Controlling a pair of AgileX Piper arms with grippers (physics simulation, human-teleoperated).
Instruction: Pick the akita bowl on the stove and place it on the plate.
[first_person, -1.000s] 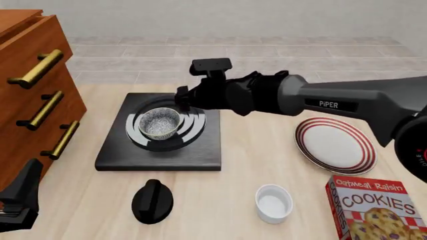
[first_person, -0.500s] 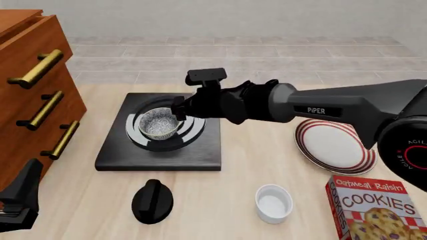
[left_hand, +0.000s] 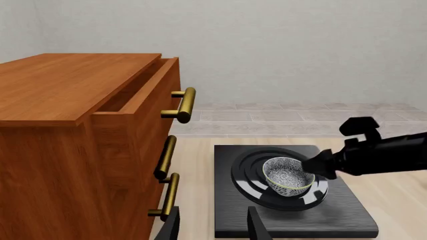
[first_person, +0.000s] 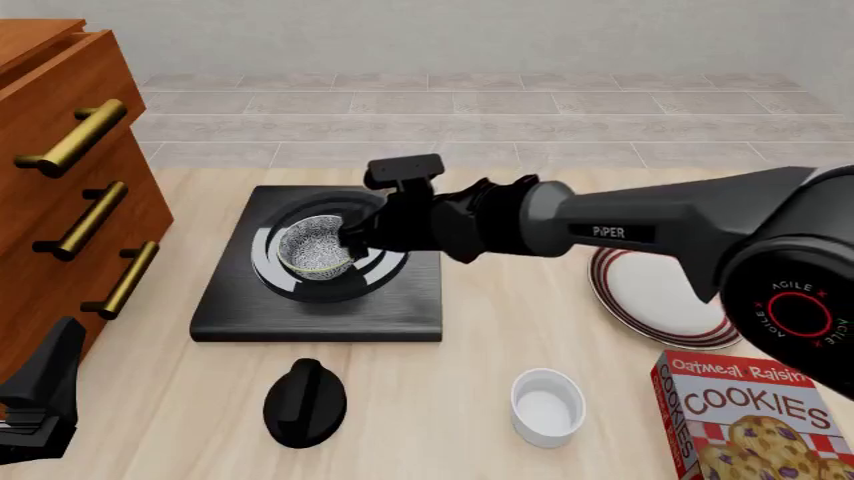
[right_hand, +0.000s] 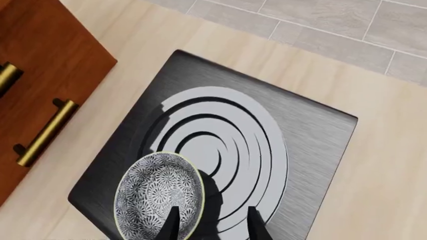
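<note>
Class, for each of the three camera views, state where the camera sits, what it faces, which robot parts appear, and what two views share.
Front view: fixed above and behind the arms, facing forward over the table; shows the right arm reaching to the akita bowl and the left gripper at the near left.
Left wrist view: behind the left gripper, facing the cabinet and stove; the right arm crosses it.
Right wrist view: behind the right gripper, looking down on the stove; jaws straddle the bowl's rim.
Shared: the bowl on the stove appears in all three.

We see the small bowl, speckled grey-white inside (first_person: 318, 248) and out, upright on the flat black ringed stove (first_person: 320, 300); the red-striped white plate (first_person: 667, 300) lies well apart.
</note>
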